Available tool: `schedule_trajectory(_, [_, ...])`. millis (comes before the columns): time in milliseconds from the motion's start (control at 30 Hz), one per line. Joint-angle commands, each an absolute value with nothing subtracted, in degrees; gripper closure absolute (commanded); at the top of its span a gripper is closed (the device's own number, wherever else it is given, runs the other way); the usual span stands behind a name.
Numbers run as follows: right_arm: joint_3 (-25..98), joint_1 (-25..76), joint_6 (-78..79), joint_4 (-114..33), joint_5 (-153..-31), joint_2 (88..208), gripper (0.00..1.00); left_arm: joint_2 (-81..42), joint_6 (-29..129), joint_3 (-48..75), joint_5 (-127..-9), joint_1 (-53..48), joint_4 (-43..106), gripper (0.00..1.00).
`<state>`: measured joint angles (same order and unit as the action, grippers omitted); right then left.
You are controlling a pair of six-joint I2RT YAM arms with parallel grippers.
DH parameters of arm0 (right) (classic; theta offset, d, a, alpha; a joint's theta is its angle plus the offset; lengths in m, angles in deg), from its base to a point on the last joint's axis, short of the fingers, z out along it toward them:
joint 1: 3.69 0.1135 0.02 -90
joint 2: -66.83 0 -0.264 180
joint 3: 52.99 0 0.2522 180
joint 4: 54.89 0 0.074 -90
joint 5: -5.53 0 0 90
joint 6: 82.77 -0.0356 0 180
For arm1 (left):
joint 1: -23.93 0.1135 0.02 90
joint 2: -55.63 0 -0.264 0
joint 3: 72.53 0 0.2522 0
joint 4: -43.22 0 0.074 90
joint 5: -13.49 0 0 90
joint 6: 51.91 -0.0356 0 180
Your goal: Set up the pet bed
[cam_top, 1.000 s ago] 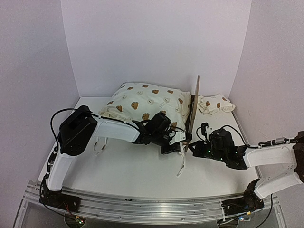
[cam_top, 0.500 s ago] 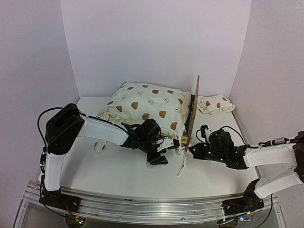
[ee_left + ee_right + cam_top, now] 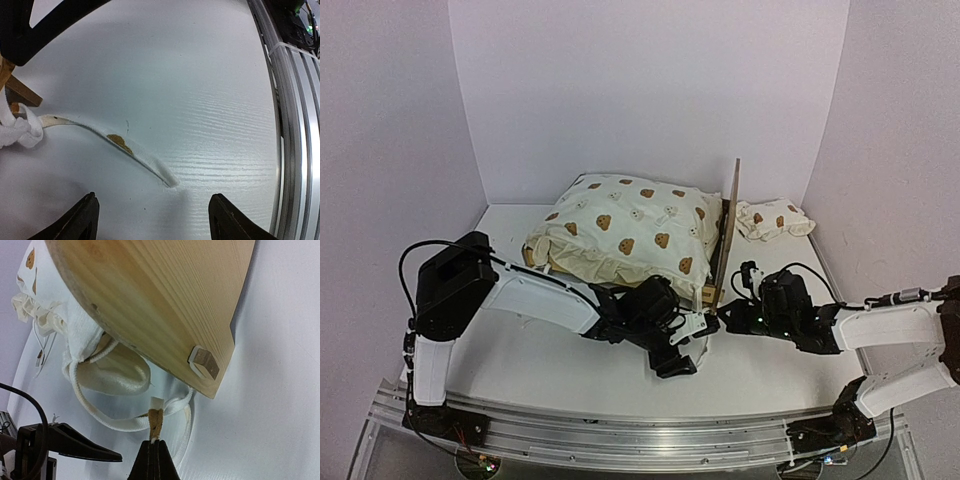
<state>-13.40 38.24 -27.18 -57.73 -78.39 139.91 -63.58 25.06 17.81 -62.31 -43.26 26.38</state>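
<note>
The pet bed (image 3: 728, 215) stands at the back middle, its plywood headboard on edge at the right and the cream bear-print cushion (image 3: 620, 225) on the frame. My left gripper (image 3: 678, 354) is open and empty just in front of the bed's near right corner. In the left wrist view its fingertips (image 3: 80, 220) straddle bare table, with a cushion tie strap (image 3: 125, 145) lying ahead of them. My right gripper (image 3: 155, 450) is shut on another tie strap's end (image 3: 155, 421), just below the headboard (image 3: 160, 300).
A small matching bear-print pillow (image 3: 775, 220) lies at the back right beside the headboard. White walls close in the table on three sides. A metal rail (image 3: 620, 430) runs along the near edge, and it shows in the left wrist view (image 3: 295, 125).
My left gripper has pulled away from the cushion's near right corner, moving toward the front of the table and then to the right. The right arm has stayed put.
</note>
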Motion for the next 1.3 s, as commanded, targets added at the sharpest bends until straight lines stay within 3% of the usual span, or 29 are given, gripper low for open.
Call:
schedule_trajectory(0, [-11.83, 38.32, -25.99, -58.0, -78.69, 139.8, 1.0, -67.2, 26.6, 21.15, -64.08, -44.12, 31.14, 0.24])
schedule_trajectory(233, [-12.49, 38.33, -25.64, -57.82, -78.28, 138.47, 1.0, -71.75, 24.53, 24.43, -65.47, -44.61, 30.58, 0.28])
schedule_trajectory(333, [-12.62, 38.32, -25.51, -57.57, -77.93, 138.12, 1.0, -72.72, 25.49, 24.92, -65.86, -44.79, 29.37, 0.35])
schedule_trajectory(400, [-12.74, 38.33, -25.45, -57.56, -77.55, 137.86, 1.0, -73.43, 25.57, 25.4, -67.83, -44.76, 27.14, 0.46])
schedule_trajectory(600, [-11.98, 38.32, -24.67, -56.59, -77.11, 136.99, 1.0, -72.1, 23.12, 24.1, -70.21, -44.35, 20.31, 0.96])
schedule_trajectory(633, [-11.43, 38.31, -24.24, -55.7, -77.09, 136.82, 1.0, -71.32, 22.66, 23.33, -70.4, -44.05, 19.85, 1.0])
schedule_trajectory(1033, [4.24, 38.28, -7.37, -31.74, -74.55, 130.24, 1.0, -55.66, 12.32, 15.59, -66.98, -33.65, 15.87, 1.0])
schedule_trajectory(1267, [18.46, 37.95, 2.97, -22.02, -70.1, 132.51, 1.0, -51.58, 5.8, 9.98, -69.43, -29.45, 15.64, 1.0])
